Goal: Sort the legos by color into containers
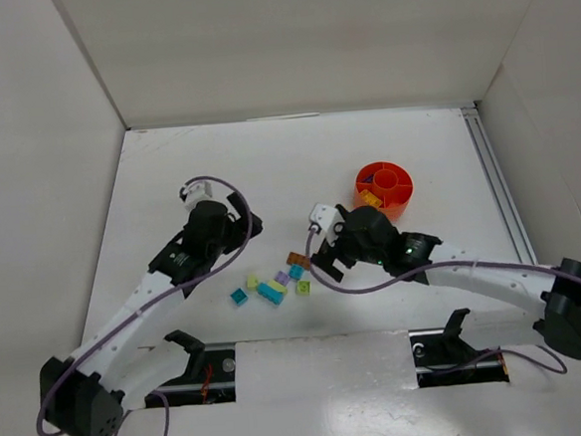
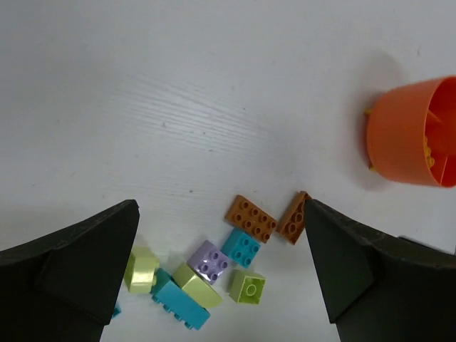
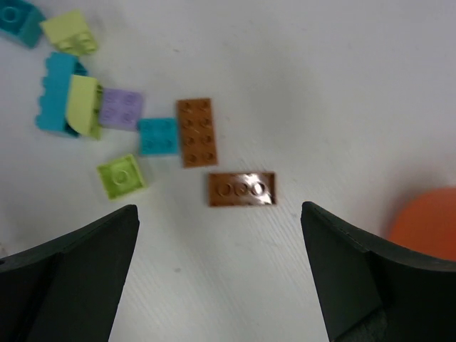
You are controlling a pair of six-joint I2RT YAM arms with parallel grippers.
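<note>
Orange bowl [image 1: 399, 206] shows whole only from above; left end effector [image 2: 221, 206], right end effector [image 3: 221, 208] both spread wide, empty.

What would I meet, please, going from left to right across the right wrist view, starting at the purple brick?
purple brick → small teal brick → matte brown brick → glossy brown brick → orange bowl

Orange bowl [image 2: 399, 135]; brown legos [image 3: 197, 132], teal lego [image 3: 157, 136], lilac lego [image 3: 121, 110], lime lego [image 3: 122, 176], pale yellow-green lego [image 3: 71, 32]; white counter [image 1: 267, 160].
</note>
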